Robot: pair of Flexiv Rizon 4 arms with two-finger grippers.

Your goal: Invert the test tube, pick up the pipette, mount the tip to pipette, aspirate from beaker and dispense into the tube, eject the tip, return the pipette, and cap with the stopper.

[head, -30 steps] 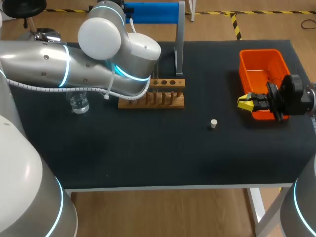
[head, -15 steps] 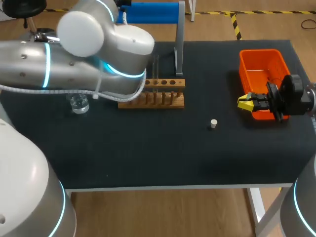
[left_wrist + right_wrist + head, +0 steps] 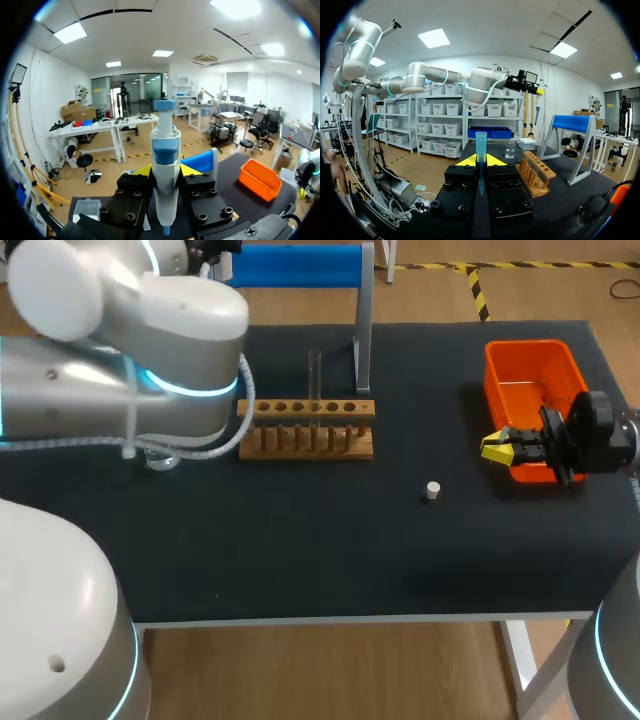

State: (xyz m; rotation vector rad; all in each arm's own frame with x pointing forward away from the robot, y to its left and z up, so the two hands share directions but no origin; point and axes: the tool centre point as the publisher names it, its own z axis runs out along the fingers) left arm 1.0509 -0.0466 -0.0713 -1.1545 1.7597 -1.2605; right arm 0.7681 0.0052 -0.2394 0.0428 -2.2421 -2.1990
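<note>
My left gripper (image 3: 166, 170) is shut on the white and blue pipette (image 3: 165, 165), which stands upright between its fingers. In the head view the bulky left arm (image 3: 120, 360) shows, at the far left. A teal pipette tip (image 3: 480, 150) sits in my shut right gripper (image 3: 480, 161); that gripper (image 3: 497, 447) hovers beside the orange bin (image 3: 520, 355). The clear test tube (image 3: 314, 375) stands upright in the wooden rack (image 3: 305, 430). On the mat lies the small white stopper (image 3: 432, 490). The beaker (image 3: 160, 455) is mostly hidden under my left arm.
A blue pipette stand (image 3: 300, 265) with a metal post (image 3: 362, 330) rises behind the rack. The orange bin sits at the right rear of the black mat. Seen from the right wrist, the rack (image 3: 536, 172) and beaker (image 3: 510, 150) lie ahead.
My left arm has swung back and to the left with the pipette, uncovering the rack's left end. The right arm and the tip have not moved.
</note>
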